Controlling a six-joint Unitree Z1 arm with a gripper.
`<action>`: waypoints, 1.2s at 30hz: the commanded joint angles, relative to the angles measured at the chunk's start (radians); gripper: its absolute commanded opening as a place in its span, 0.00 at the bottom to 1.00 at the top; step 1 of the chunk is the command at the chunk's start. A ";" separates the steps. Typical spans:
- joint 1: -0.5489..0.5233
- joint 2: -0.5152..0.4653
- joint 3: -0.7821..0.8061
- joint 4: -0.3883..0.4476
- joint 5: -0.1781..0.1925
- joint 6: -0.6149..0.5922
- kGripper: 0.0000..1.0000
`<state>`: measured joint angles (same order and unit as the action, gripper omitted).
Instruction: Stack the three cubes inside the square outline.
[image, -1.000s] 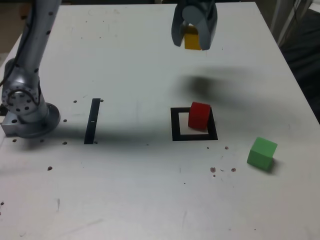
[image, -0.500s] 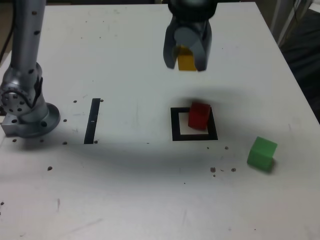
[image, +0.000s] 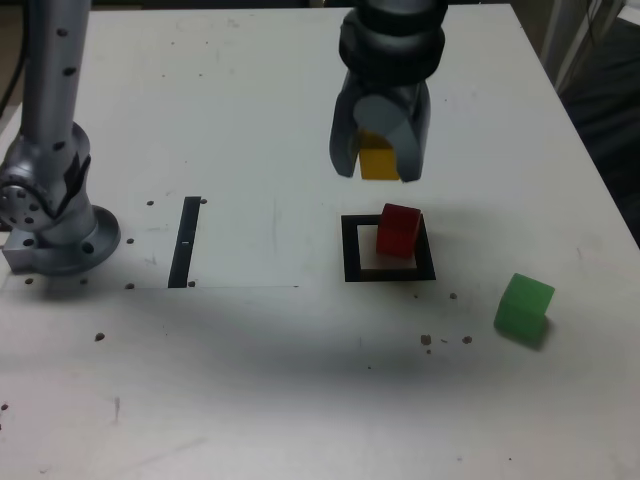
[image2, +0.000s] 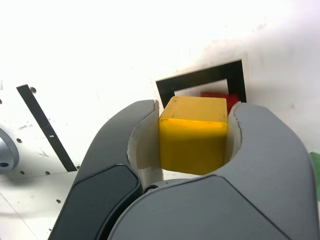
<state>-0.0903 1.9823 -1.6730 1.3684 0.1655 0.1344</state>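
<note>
Exterior view, one yellow cube (image: 379, 164) between two fingers (image: 345, 140), two cubes below.

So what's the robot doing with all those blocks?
The robot's tool is gripping the yellow cube and holding it up off the table. The red cube sits inside the square outline, over toward the exterior view's right side of it. The green cube is on the table outside the outline. Nothing is stacked yet.

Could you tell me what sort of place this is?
Probably a robotics lab or test bench: a robot arm is mounted on a white tabletop marked with a black square outline.
</note>
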 joint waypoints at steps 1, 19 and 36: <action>-0.010 0.012 -0.006 0.001 -0.006 -0.003 0.29; -0.039 0.089 -0.062 0.008 -0.046 0.024 0.29; -0.039 0.134 -0.084 0.007 -0.054 0.034 0.29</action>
<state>-0.1282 2.1092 -1.7552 1.3732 0.1114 0.1672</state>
